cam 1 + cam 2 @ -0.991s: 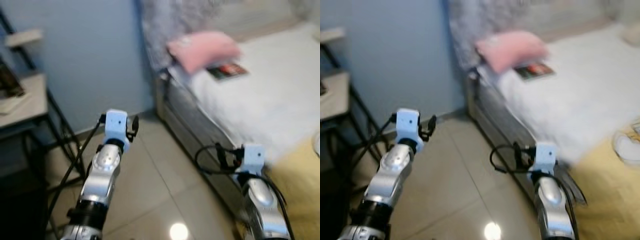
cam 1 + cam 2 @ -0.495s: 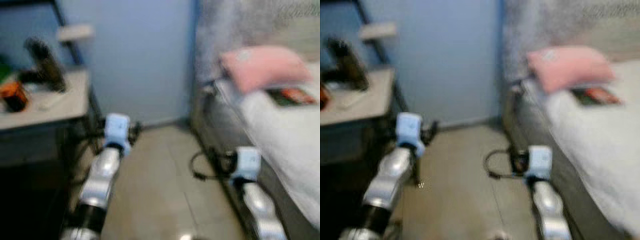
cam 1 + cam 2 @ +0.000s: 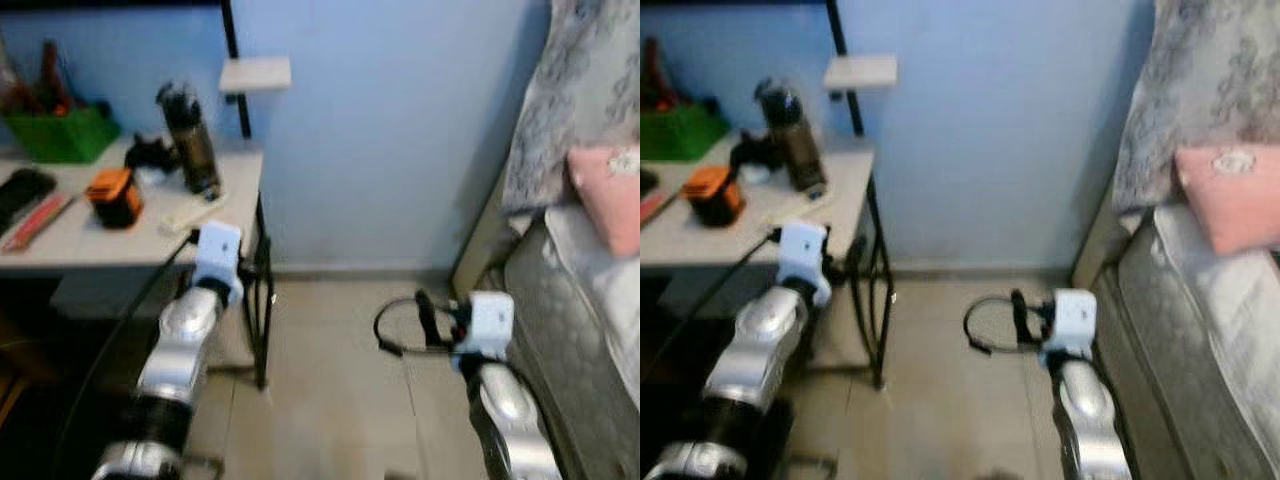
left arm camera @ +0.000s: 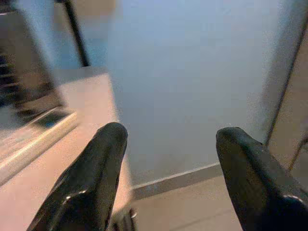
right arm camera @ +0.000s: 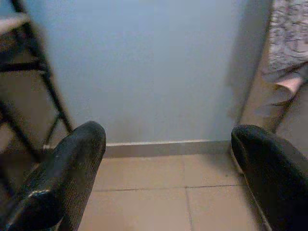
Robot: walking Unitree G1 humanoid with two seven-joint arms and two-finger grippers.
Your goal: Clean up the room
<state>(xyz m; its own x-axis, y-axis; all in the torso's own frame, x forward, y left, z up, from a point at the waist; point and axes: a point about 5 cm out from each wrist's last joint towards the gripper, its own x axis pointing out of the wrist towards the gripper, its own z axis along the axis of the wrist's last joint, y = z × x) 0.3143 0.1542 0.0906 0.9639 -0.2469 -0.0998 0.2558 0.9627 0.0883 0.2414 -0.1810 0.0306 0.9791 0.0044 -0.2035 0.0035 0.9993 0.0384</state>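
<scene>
Both tools spread open and empty, left tool by the tabletop edge at 10 o'clock carrying orange box, dark bottle, green bin; right tool over floor, pink pillow on bed at 3 o'clock.

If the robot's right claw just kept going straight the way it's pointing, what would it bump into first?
Probably the blue wall, low down near its baseboard. The open right gripper holds nothing and points over bare floor tiles toward it; depth is hard to judge.
</scene>
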